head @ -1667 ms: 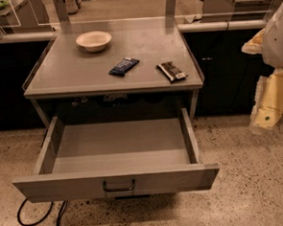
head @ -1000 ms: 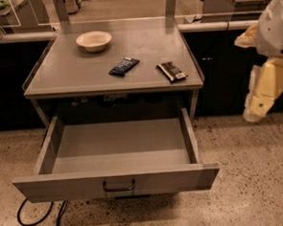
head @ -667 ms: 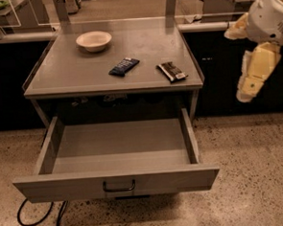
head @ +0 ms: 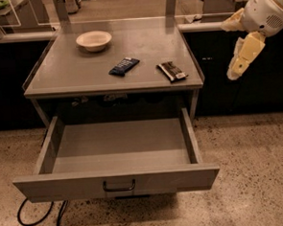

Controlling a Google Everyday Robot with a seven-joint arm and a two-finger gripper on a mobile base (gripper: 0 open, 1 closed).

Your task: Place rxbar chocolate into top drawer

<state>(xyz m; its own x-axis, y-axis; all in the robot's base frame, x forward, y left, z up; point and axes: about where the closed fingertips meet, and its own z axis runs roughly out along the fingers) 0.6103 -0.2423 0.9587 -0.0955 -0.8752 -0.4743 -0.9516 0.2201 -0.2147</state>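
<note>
The rxbar chocolate (head: 172, 71) is seen lying flat on the desk (head: 72, 76), close to the front right corner. Near its left, apart from it, a dark blue wrapped bar (head: 124, 66) is laid at a slant. A pale bowl (head: 94, 40) is set upright toward the back of the desk, well apart from both bars. Beneath the desk, the top drawer (head: 64, 186) is drawn out toward the camera, with a small dark handle (head: 119, 186) fixed at the centre of its front panel. The hand (head: 239, 61) is held in the air beyond the desk's right edge, pointing downward, well apart from the rxbar chocolate. The hand is open. A dark cable (head: 28, 218) is seen on the speckled floor (head: 251, 175) by the drawer's left corner.
</note>
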